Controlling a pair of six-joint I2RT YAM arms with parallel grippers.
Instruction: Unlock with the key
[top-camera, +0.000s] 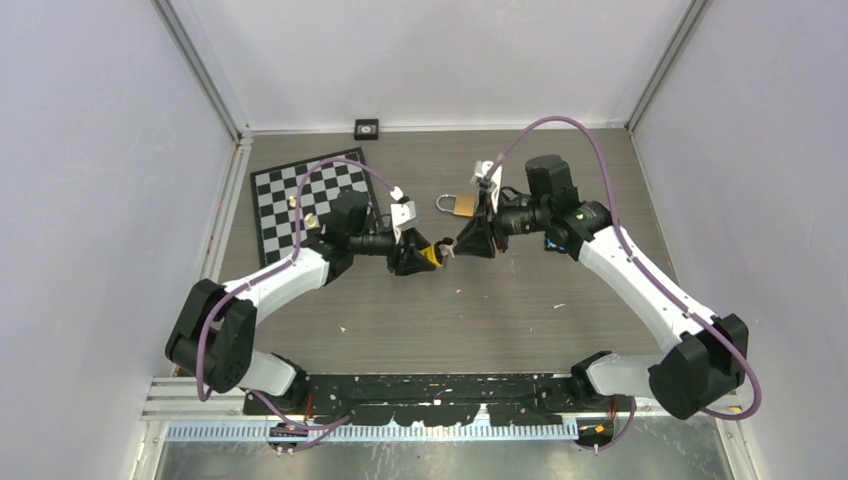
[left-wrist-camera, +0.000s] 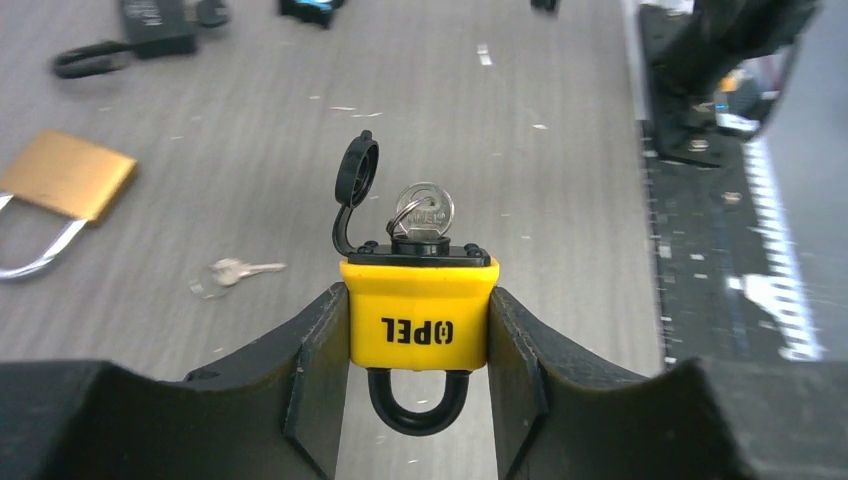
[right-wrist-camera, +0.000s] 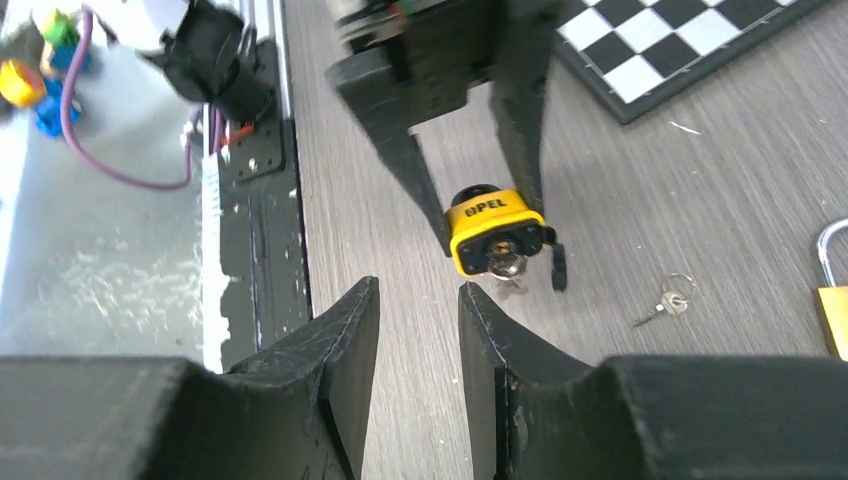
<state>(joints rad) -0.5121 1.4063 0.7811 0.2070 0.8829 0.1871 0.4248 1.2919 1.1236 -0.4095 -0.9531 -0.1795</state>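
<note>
A yellow padlock (left-wrist-camera: 418, 315) with a black shackle is clamped between my left gripper's (left-wrist-camera: 418, 300) fingers, shackle toward the wrist. A silver key (left-wrist-camera: 423, 212) sits in its keyhole, and the black dust cap (left-wrist-camera: 356, 170) is flipped open. In the top view the left gripper (top-camera: 425, 255) holds the lock (top-camera: 431, 258) above mid-table. My right gripper (top-camera: 462, 245) faces it, close by. In the right wrist view the right gripper (right-wrist-camera: 418, 285) is open and empty, its tips just short of the lock (right-wrist-camera: 492, 228) and the key (right-wrist-camera: 505, 265).
A brass padlock (top-camera: 460, 205) lies just behind the grippers. A loose small key (left-wrist-camera: 235, 270) on a ring lies on the table beside it, also in the right wrist view (right-wrist-camera: 668, 303). A checkerboard (top-camera: 300, 200) lies at the back left.
</note>
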